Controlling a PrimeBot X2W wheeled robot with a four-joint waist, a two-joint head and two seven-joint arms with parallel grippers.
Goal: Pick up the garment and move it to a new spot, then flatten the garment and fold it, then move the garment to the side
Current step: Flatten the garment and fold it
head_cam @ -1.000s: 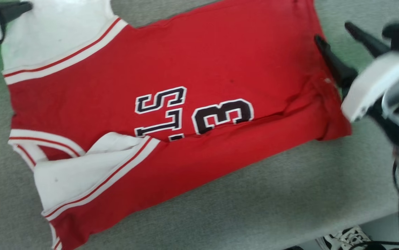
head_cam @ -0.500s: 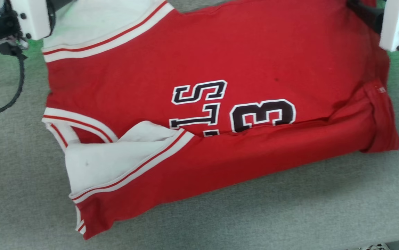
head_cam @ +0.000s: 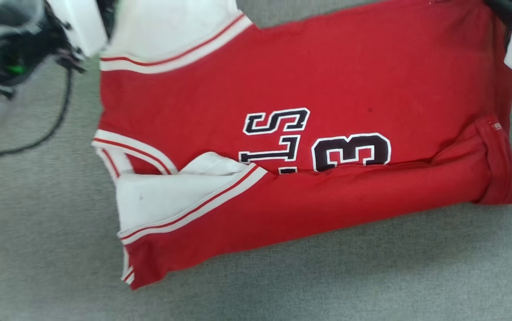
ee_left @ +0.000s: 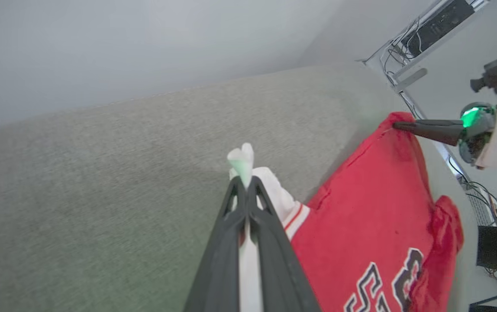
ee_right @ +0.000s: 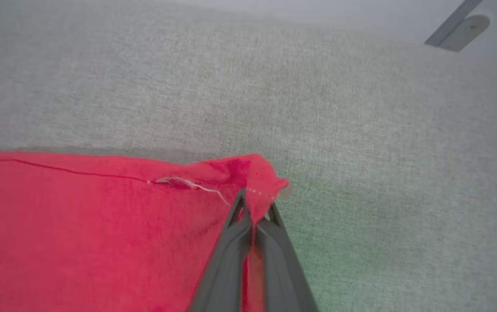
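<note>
My left gripper (ee_left: 245, 182) pinches the garment's (head_cam: 327, 80) white corner, my right gripper (ee_right: 255, 208) its red corner (both towards the worktop's (head_cam: 372, 276) far edge), so I can fold evenly.

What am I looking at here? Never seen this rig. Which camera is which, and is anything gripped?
A two-armed wheeled robot handling laundry. The wide top-down picture is from its head camera: a red jersey lies on a grey surface, its near edge folded over part of the lettering. The other two come from a camera on each wrist, looking along that arm's two dark fingers. The left end effector is shut on a white corner of the jersey; the right end effector is shut on a red corner. Both grips are at the jersey's far edge.
</note>
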